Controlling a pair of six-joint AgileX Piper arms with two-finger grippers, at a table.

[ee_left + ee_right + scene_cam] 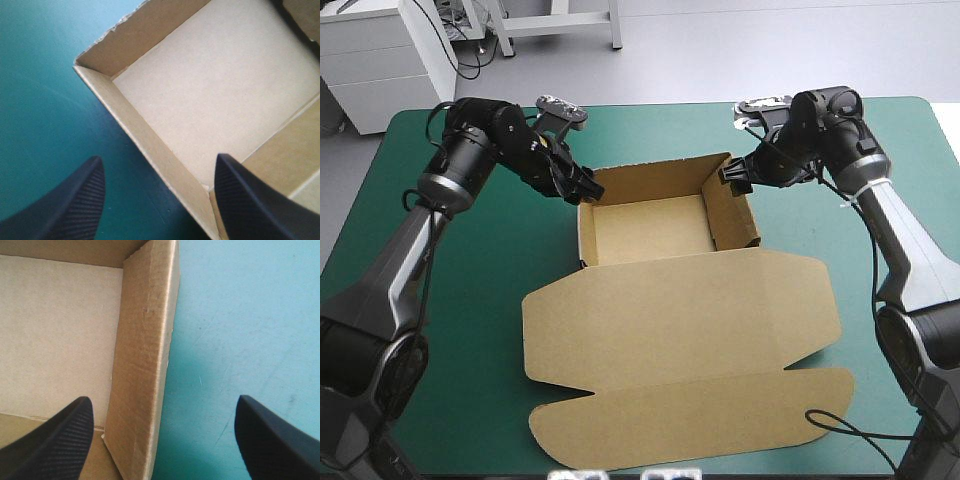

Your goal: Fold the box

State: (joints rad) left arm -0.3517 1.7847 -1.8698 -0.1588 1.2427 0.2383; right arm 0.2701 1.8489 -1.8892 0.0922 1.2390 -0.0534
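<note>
The brown box [650, 228] stands as an open tray just past the middle of the table [450, 330], walls raised, its lid [680, 315] lying flat toward 6 o'clock on the teal-green cover [650, 130]. The left pincer [582, 187] hangs at the tray's 10 o'clock corner, fingers spread astride the left wall, one over the cover, the other over the inside. The right pincer [732, 177] is at the 2 o'clock corner, likewise spread, the right wall between its fingers
</note>
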